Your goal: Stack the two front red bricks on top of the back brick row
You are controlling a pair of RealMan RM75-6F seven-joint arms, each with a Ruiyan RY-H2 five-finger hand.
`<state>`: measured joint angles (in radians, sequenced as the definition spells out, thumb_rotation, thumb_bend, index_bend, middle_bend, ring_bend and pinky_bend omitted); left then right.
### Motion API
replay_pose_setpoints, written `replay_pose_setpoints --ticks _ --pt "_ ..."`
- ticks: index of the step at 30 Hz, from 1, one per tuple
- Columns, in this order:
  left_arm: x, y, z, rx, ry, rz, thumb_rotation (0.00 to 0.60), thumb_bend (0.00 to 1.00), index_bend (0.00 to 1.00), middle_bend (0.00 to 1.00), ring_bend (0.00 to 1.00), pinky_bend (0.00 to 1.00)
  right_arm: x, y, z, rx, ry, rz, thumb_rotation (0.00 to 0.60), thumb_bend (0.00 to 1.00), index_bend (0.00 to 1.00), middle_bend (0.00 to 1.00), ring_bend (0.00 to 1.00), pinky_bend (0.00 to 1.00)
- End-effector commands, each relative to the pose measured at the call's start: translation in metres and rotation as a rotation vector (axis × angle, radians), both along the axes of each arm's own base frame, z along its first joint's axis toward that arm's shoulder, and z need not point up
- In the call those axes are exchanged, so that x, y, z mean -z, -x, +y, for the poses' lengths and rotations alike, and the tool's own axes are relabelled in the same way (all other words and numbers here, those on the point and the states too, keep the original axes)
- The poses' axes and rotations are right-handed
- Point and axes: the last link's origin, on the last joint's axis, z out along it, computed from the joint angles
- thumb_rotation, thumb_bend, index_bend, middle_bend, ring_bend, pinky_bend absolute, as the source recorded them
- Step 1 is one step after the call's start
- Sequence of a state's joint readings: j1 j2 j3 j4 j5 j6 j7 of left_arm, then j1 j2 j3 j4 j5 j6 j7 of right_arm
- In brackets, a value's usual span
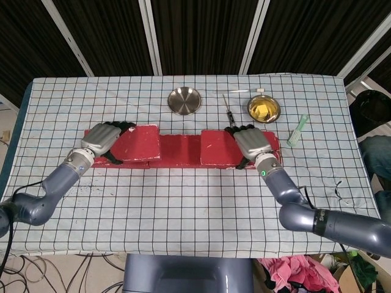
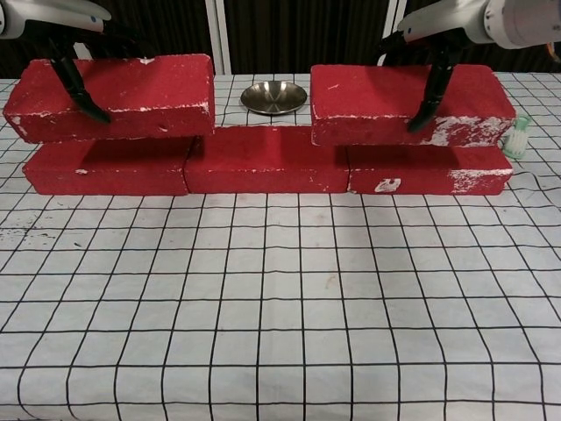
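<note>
The left hand [image 1: 102, 138] lies palm down over the left brick [image 2: 114, 95], with its dark fingers [image 2: 74, 81] wrapped around the front and back to hold it. The right hand [image 1: 250, 142] grips the right brick [image 2: 408, 103] the same way. Both red bricks are held just above the back brick row [image 2: 263, 160] on the tabletop [image 2: 280, 316], one at each end, and the middle of the row is bare.
</note>
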<state>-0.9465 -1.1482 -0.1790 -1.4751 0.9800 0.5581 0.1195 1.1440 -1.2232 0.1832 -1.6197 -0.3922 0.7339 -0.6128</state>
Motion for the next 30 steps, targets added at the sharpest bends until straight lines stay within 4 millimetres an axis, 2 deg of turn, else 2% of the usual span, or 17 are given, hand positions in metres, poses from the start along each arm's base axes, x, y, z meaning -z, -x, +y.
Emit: replay_pose_setpoints --ticks 1,11,18,30 --pt "0.001 -0.002 0.009 0.006 0.012 0.004 0.6 0.3 0.16 0.21 0.13 0.22 0.014 -0.007 -0.012 -0.01 -0.032 0.025 0.6 0.03 0.16 0.22 0.14 0.13" --pt "0.005 0.003 0.026 0.018 0.011 0.042 0.6 0.3 0.16 0.21 0.13 0.21 0.033 -0.015 -0.034 -0.009 -0.079 0.031 0.6 0.03 0.16 0.22 0.14 0.13" --pt "0.024 0.002 0.029 0.013 0.044 0.029 0.6 0.3 0.16 0.21 0.13 0.21 0.037 -0.014 -0.044 -0.01 -0.072 0.026 0.6 0.03 0.16 0.22 0.14 0.13" --pt "0.055 0.001 0.035 0.013 0.082 -0.006 0.6 0.3 0.16 0.21 0.13 0.21 0.048 -0.015 -0.047 -0.013 -0.082 0.018 0.6 0.03 0.16 0.22 0.14 0.13"
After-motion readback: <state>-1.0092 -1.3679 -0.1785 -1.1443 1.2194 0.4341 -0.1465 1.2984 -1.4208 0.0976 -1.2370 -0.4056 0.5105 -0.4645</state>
